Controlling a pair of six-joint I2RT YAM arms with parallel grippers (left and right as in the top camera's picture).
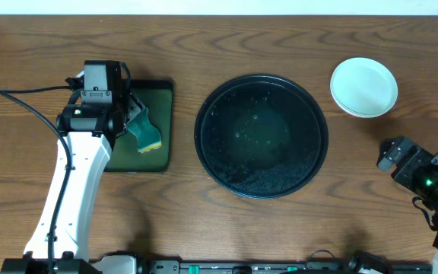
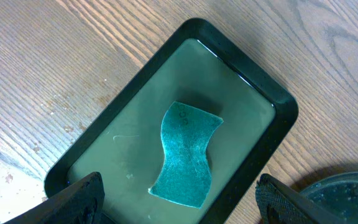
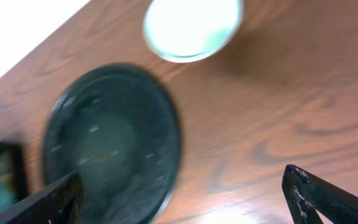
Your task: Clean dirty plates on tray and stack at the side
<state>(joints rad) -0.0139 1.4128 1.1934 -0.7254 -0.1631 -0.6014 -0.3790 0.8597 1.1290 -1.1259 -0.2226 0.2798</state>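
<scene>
Overhead, the plates (image 1: 363, 87) are sitting stacked at the far right, apart from the round tray (image 1: 261, 135) in the middle. At the left wrist, the left gripper (image 2: 182, 208) is hovering, fingers spread, over the sponge (image 2: 185, 155) in the green tray (image 2: 278, 106). The right wrist view is coming through blurry, but the right gripper (image 3: 188, 199) seems to be hanging with fingers spread wide.

The plates (image 1: 363, 87) sit right of the tray (image 1: 261, 164), a sponge (image 1: 147, 135) in the smaller tray (image 1: 158, 156) left.
</scene>
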